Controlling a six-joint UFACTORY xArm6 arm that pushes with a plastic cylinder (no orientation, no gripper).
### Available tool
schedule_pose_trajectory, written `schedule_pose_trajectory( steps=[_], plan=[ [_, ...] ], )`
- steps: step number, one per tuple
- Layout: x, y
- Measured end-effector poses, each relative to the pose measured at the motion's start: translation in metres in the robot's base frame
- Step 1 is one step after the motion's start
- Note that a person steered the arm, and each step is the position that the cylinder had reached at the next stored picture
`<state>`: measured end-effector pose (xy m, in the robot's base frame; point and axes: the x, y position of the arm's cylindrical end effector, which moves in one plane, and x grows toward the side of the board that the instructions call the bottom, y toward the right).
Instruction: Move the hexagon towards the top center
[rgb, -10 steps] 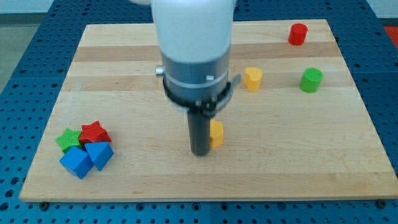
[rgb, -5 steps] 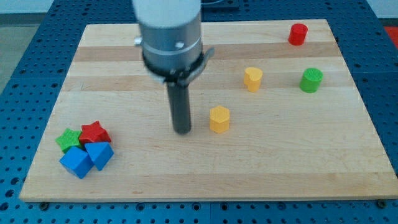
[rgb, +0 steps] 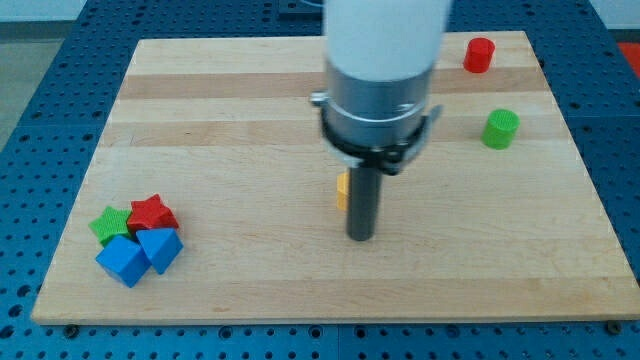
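Note:
The yellow hexagon block (rgb: 342, 189) stands near the board's middle, mostly hidden behind my rod; only its left edge shows. My tip (rgb: 360, 238) rests on the board just below and slightly right of the hexagon. The arm's white and grey body covers the board above it, and the other yellow block seen earlier is hidden behind the arm.
A red cylinder (rgb: 479, 54) stands at the top right and a green cylinder (rgb: 500, 129) below it. At the bottom left, a green star (rgb: 108, 223), a red star (rgb: 151, 212) and two blue blocks (rgb: 122, 260) (rgb: 160, 247) huddle together. The wooden board (rgb: 200, 120) lies on a blue perforated table.
My rod swung from the hexagon's left side to its lower right, now covering most of it. The hexagon itself has not visibly moved. The other yellow block became hidden by the arm.

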<state>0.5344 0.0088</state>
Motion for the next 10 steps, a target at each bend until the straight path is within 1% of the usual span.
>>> schedule_pose_trajectory(
  steps=[1,2,3,4,5,6,7,8,9,10],
  plan=[
    [-0.001,-0.01],
    [-0.02,-0.01],
    [-0.059,-0.01],
    [-0.11,-0.009],
    [-0.138,-0.009],
    [-0.119,-0.027],
    [-0.037,-0.08],
    [0.01,-0.103],
    [-0.006,-0.049],
    [-0.02,0.019]
  ],
)
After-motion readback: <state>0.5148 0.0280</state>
